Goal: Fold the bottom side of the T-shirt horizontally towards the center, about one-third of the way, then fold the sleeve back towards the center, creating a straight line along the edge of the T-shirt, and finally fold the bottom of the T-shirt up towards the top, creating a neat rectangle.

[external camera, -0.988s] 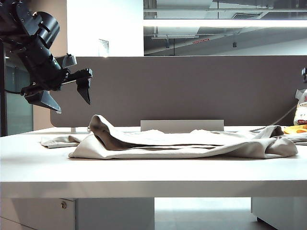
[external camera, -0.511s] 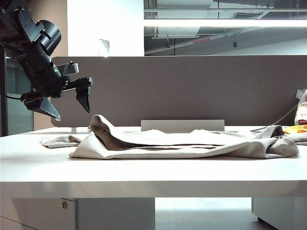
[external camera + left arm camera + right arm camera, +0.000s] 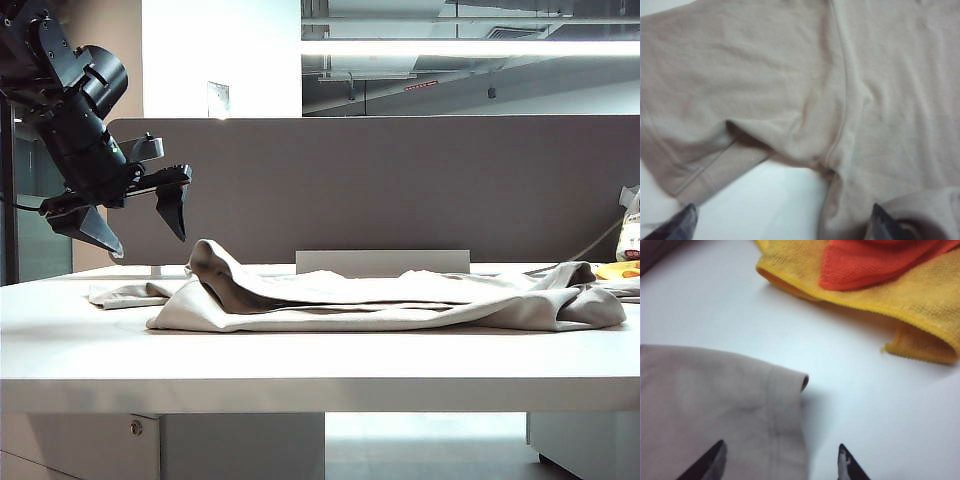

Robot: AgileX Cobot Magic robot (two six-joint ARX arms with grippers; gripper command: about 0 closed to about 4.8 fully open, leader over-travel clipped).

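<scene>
The beige T-shirt (image 3: 400, 300) lies folded lengthwise across the white desk, one fold standing up near its left end. My left gripper (image 3: 150, 243) hangs open in the air above and left of that end. In the left wrist view its open gripper (image 3: 785, 227) looks down on a short sleeve (image 3: 715, 100) and the shirt body, with bare table between the fingertips (image 3: 682, 222). My right gripper (image 3: 780, 462) is open just above a stitched hem corner of the T-shirt (image 3: 772, 410), one tip over cloth, the other over table. It is out of the exterior view.
A yellow cloth (image 3: 920, 295) with an orange cloth (image 3: 875, 260) on it lies close beyond the hem corner; its yellow edge (image 3: 615, 270) shows at the desk's far right. A grey divider panel (image 3: 400, 180) stands behind the desk. A white bag (image 3: 630, 235) sits at the right edge.
The left gripper has sunk and tilted only slightly, still open. A dark part at the right edge a second ago is gone from view. The T-shirt has not shifted.
</scene>
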